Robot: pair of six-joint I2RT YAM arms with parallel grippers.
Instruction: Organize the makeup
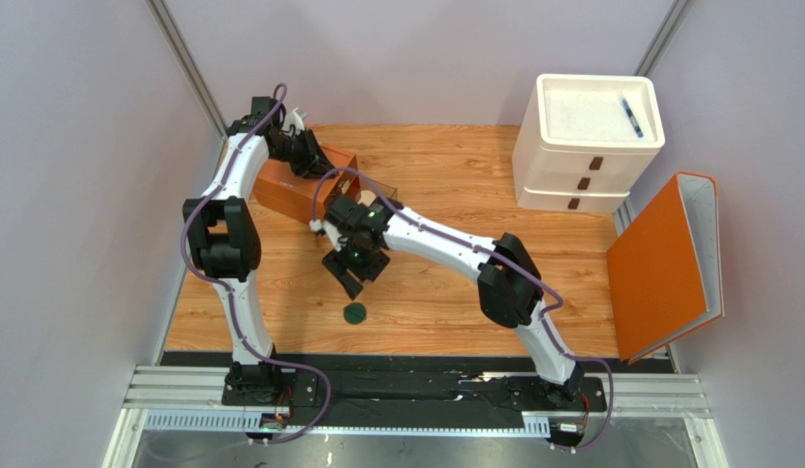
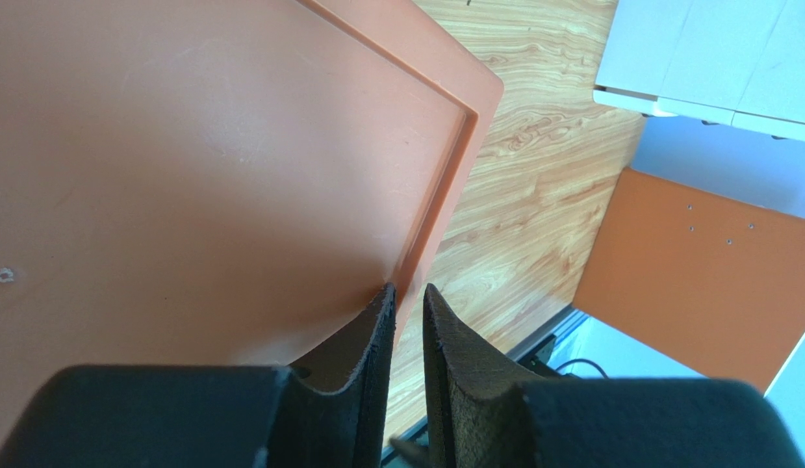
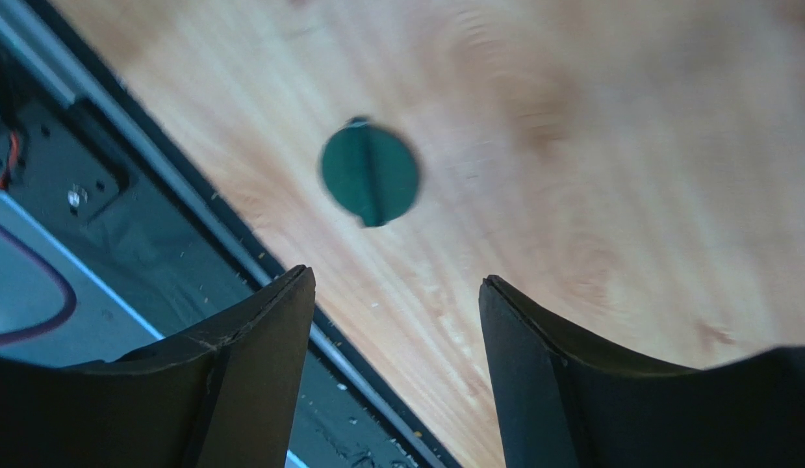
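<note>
Right gripper [image 3: 396, 283]: the two dark fingers [image 3: 250, 370] stand wide apart with nothing between them, released. Ahead of the tips, and not touching either, a dark-green flat disc [image 3: 369, 174] lies on the wooden table [image 3: 611, 146]. It sits roughly on the line midway between the fingers, a little toward the left-hand one, and close to the table's near edge. The overhead view agrees: the disc [image 1: 354, 313] sits alone on bare wood just on the base side of the right gripper [image 1: 349, 278] and apart from it. A round beige item, possibly makeup, is visible in the clear part of the orange box. Left gripper [image 2: 408, 297]: the fingers are drawn almost together at the rim of the orange box [image 2: 182, 175]; whether they pinch that rim cannot be told. Assessment: the step in hand appears to be picking up the disc. It is thin and flat, so the fingers should straddle it squarely, descend until the tips meet the wood, and close across its width. A shallow or off-centre closure is likely to slide it toward the table edge.
</note>
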